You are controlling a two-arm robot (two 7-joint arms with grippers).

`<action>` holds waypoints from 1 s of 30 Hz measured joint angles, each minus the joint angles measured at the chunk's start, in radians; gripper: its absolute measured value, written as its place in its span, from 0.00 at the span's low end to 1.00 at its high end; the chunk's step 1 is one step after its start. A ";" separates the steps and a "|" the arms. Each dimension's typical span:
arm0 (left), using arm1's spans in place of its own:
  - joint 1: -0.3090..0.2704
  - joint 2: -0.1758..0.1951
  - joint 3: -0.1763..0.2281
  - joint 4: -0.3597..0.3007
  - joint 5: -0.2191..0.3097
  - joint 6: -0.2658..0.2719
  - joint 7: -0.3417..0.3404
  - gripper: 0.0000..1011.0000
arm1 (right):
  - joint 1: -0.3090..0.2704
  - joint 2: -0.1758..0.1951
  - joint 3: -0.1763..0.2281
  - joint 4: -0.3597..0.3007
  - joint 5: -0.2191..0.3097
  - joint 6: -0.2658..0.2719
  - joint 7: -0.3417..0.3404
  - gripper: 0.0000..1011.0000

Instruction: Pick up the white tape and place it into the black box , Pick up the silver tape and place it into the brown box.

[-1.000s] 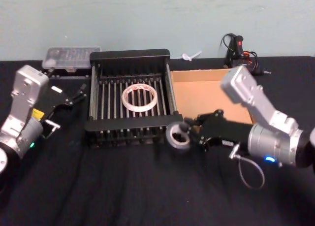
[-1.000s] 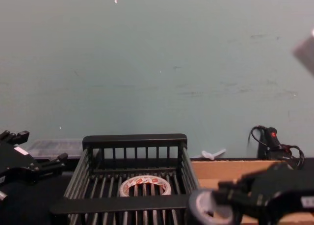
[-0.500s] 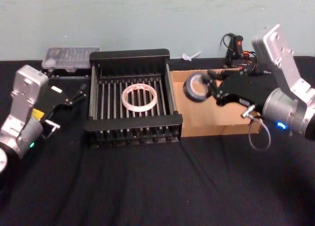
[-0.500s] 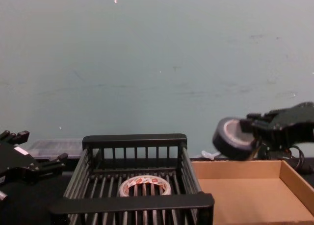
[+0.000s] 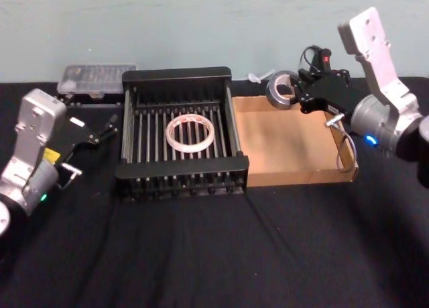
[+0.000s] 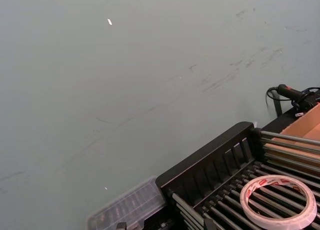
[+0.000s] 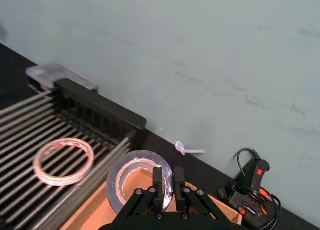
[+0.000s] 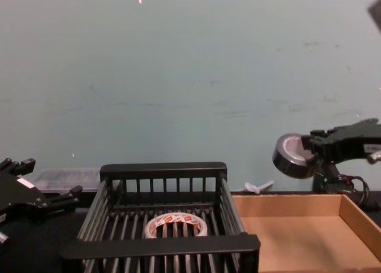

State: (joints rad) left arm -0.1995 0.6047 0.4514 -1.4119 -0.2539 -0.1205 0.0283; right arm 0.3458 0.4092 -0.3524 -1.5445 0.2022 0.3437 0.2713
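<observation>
A: Where does each tape sit, and what holds it?

B: The white tape (image 5: 190, 134) lies flat on the barred bottom of the black box (image 5: 178, 75), so that half looks done. The silver tape (image 5: 283, 90) is in the air, pinched through its wall by the right hand (image 5: 303, 93), one finger inside the core and one outside. It hangs above the far edge of the brown box (image 5: 288, 177), well clear of the cardboard floor.

A: And the left hand?

B: The left hand (image 5: 102, 132) rests parked beside the black box, its fingers apart and empty, over the dark bench (image 5: 201, 254).

A: How should the placing go?

B: I would judge the roll sits too near the back wall. Bring it toward the middle of the tray, lower it until it nearly touches the floor, then spread the fingers. Dropped from this height it might roll or bounce over the low wall.
</observation>
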 joint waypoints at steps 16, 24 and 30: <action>0.000 0.000 0.000 0.000 0.000 0.000 0.000 0.99 | 0.134 -0.108 -0.038 0.272 -0.082 0.039 -0.024 0.13; 0.000 0.000 0.000 0.000 0.000 0.000 0.000 0.99 | 0.141 -0.125 -0.044 0.313 -0.105 0.056 0.001 0.13; 0.000 0.000 0.000 0.000 0.000 0.000 0.000 0.99 | 0.141 -0.130 -0.045 0.318 -0.117 0.068 0.014 0.13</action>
State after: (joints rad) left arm -0.1995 0.6047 0.4514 -1.4120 -0.2539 -0.1205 0.0282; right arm 0.4869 0.2793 -0.3970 -1.2261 0.0849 0.4119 0.2853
